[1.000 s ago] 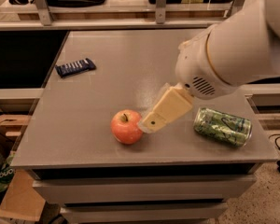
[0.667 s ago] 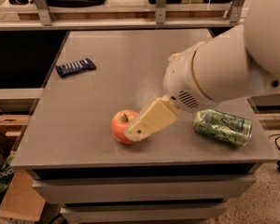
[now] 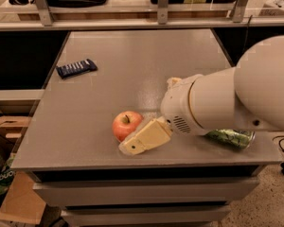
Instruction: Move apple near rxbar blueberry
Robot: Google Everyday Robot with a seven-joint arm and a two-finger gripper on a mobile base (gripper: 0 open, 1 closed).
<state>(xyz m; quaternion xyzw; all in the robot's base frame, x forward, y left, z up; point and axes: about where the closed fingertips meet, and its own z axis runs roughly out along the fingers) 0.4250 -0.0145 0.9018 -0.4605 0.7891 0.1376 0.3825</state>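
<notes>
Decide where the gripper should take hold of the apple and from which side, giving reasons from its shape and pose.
Grip the apple across its widest middle, probably coming from its near right side, where the gripper sits low beside it. The apple stands stem-up on the table, so its round flanks are exposed at that height, while top and bottom curve away and would likely slip.

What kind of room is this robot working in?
Probably a robot test lab or workshop, not a kitchen: a plain grey table, metal rack posts behind it, and cardboard boxes on the floor. The gripper sits low over the table, close beside the apple.
</notes>
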